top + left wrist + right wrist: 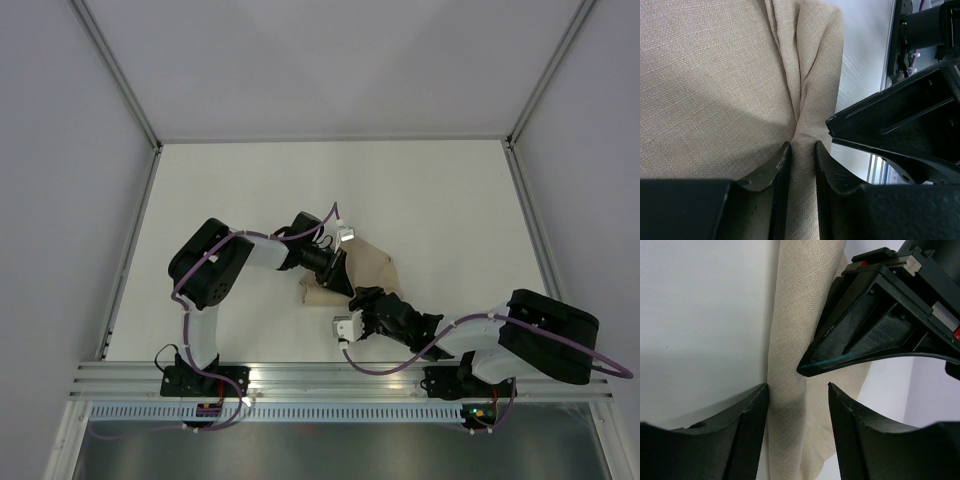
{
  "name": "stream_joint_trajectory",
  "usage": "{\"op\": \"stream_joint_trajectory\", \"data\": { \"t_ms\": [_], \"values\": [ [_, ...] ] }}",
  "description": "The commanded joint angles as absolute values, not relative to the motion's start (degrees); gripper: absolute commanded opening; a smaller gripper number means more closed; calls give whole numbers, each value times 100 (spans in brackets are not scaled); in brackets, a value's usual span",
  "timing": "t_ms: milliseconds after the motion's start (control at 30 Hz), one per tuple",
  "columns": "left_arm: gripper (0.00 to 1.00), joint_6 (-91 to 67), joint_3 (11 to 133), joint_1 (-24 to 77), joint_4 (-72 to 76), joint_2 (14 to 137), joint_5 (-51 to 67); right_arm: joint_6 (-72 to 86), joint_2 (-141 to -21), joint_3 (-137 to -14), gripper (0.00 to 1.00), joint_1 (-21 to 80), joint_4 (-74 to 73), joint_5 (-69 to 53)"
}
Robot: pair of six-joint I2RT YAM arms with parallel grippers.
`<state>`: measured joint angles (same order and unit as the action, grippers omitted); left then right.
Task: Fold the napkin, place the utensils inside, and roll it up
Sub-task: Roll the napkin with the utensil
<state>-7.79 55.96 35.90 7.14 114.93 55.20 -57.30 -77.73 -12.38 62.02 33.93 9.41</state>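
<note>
The tan napkin (372, 262) lies bunched and partly rolled at the table's middle. My left gripper (347, 282) is shut on a narrow fold of it; in the left wrist view the jaws (802, 148) pinch the cloth (715, 75) between them. My right gripper (368, 299) is open right beside it, its jaws (798, 390) standing either side of a rolled edge of the napkin (800, 315), with the left finger touching the cloth. The left gripper's finger (875, 335) hangs just above. The utensils are out of view, possibly hidden in the cloth.
The white table (450, 200) is bounded by grey walls and an aluminium rail (340, 378) at the near edge. The two arms nearly touch over the napkin; the right gripper's body (905, 130) fills the right of the left wrist view.
</note>
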Motion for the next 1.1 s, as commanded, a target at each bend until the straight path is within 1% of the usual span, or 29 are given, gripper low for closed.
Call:
{"op": "stream_joint_trajectory", "data": {
  "t_ms": [0,33,100,133,200,267,300,333,400,500,600,633,733,800,833,867,967,1067],
  "values": [
    [2,-343,5326,3533,35,12076,3779,-5740,-8129,-1256,57,6187,3147,958],
    [2,-343,5326,3533,35,12076,3797,-5731,-8182,-1335,53,6179,2981,975],
    [2,-325,5317,3533,35,12059,3814,-5678,-8209,-1538,49,6179,2682,932],
    [2,-325,5309,3525,35,12041,3832,-5713,-8192,-1564,42,6170,2585,897],
    [2,-299,5256,3533,44,11980,3876,-5722,-8183,-1722,38,6144,2024,678],
    [2,-273,5203,3516,122,11796,3858,-5634,-8218,-2089,36,6135,1471,397],
    [2,-264,5142,3516,167,11717,3841,-5573,-8331,-2257,36,6117,833,326],
    [2,-264,5107,3524,228,11481,3780,-5520,-8393,-2424,33,6108,513,256],
    [6,-281,5028,3516,430,11234,3657,-5379,-8516,-2846,29,6108,-207,106],
    [15,-448,5106,3428,606,10873,3569,-5256,-8639,-3295,29,6100,-954,26],
    [17,-527,5220,3393,746,10635,3586,-5133,-8824,-3708,29,6073,-1649,-263],
    [21,-536,5238,3393,782,10583,3577,-5098,-8876,-3900,28,6065,-1809,-316],
    [21,-501,5378,3393,791,10468,3490,-5001,-9114,-4183,27,6047,-2451,-544],
    [21,-510,5484,3384,791,10398,3227,-4966,-9237,-4368,27,6029,-2784,-589],
    [22,-518,5510,3375,861,10371,3191,-4914,-9263,-4438,27,6012,-2864,-580],
    [25,-579,5528,3375,948,10328,3156,-4896,-9272,-4473,26,6003,-2935,-580],
    [27,-685,5642,3349,1168,10152,2998,-4834,-9334,-4605,26,5933,-3312,-624],
    [27,-747,5765,3331,1239,9950,2498,-4869,-9527,-4920,26,5827,-3804,-790]
  ]
}}
